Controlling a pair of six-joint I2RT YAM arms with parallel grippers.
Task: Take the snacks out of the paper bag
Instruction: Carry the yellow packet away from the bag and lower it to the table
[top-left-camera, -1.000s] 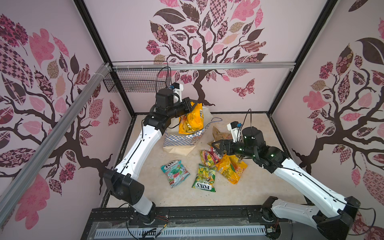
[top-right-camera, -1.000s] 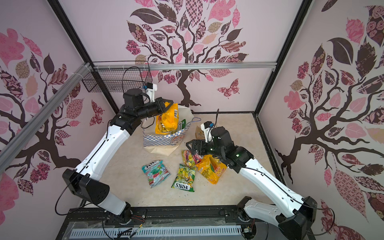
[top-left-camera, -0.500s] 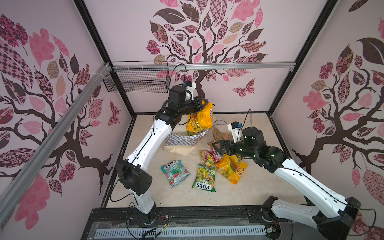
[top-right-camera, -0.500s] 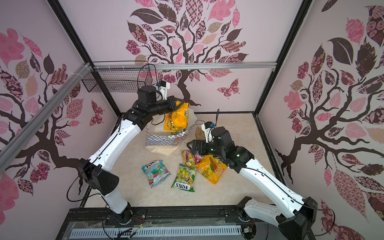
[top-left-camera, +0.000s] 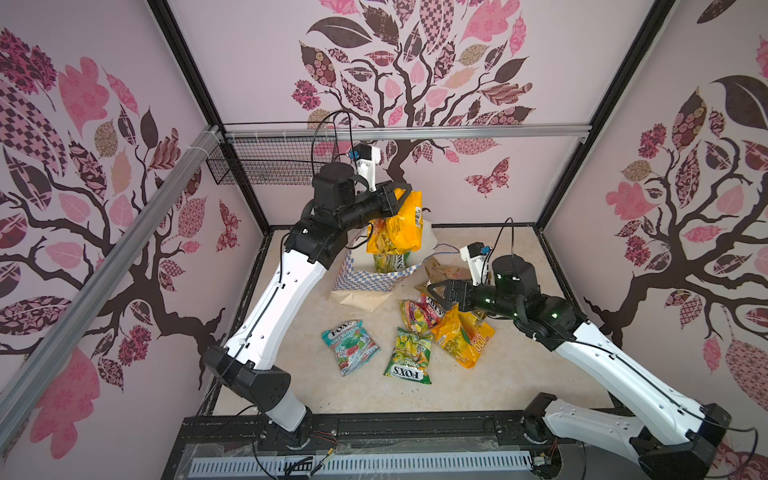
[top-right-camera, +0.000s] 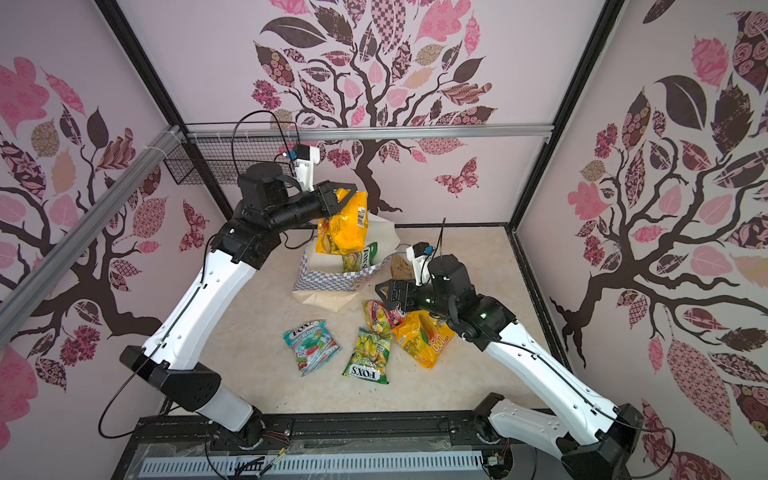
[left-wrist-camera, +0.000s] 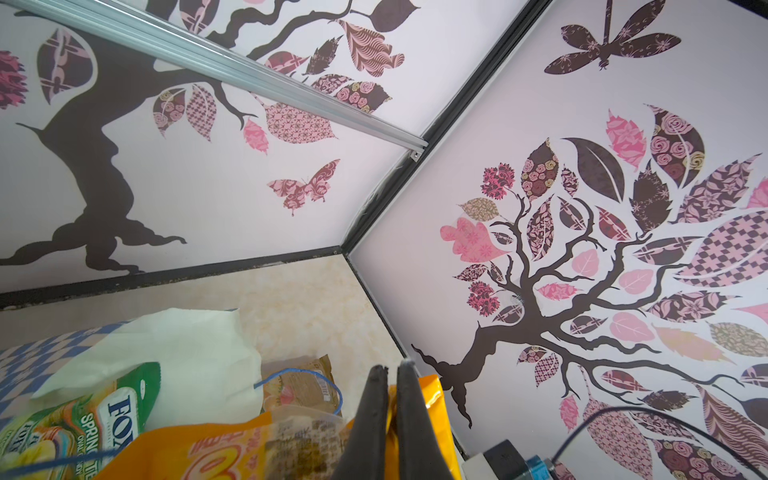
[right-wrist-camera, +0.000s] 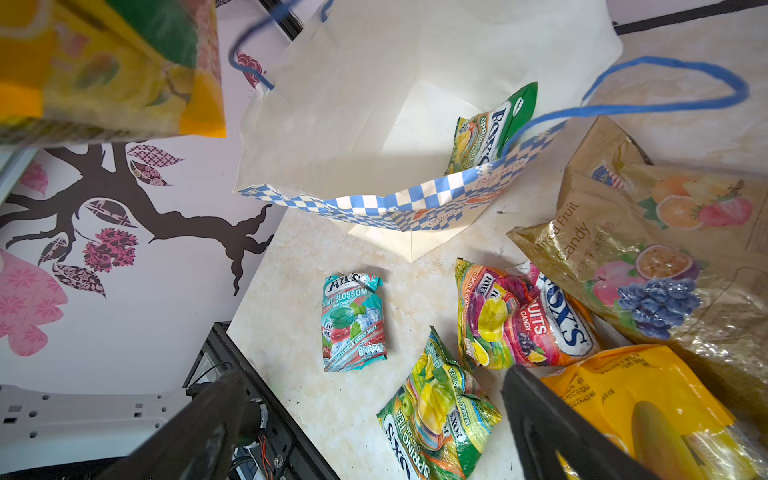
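**Yellow-orange packet (top-left-camera: 400, 226) pinched in left gripper (top-left-camera: 400, 198), hanging over the paper bag (top-left-camera: 365, 281)**

- Left gripper: jaws closed on the packet's top edge. In the left wrist view, the two fingers (left-wrist-camera: 374, 415) sit almost together with yellow film between them.
- The packet hangs straight down from the fingertips. In both top views its lower end overlaps the bag mouth. Can't tell if it touches the rim.
- Directly below the left gripper is the paper bag, mouth open, white inside and blue check outside.
- One green FOX'S packet (right-wrist-camera: 490, 133) is inside the bag, leaning on the wall nearest the right gripper (top-left-camera: 434, 296).
- A blue cord handle (right-wrist-camera: 665, 83) loops out over that wall.
- Right gripper: jaws wide apart with nothing between them, hovering well above the table (top-left-camera: 353, 399) beside the bag.
- Under the right gripper is the pink FOX'S fruits packet (right-wrist-camera: 523, 320).
- A yellow bag (right-wrist-camera: 648, 407) lies under the wrist, overlapping the fruits packet.
- A gold-brown candy bag (right-wrist-camera: 644, 249) is beside the right gripper on the back-wall side, next to the paper bag.
- Further out from the right gripper, toward the arm bases, a green spring tea packet (top-left-camera: 409, 355) lies flat against the fruits packet.
- Beyond that, a teal mint packet (top-left-camera: 351, 347) lies on its own, apart from the bag.
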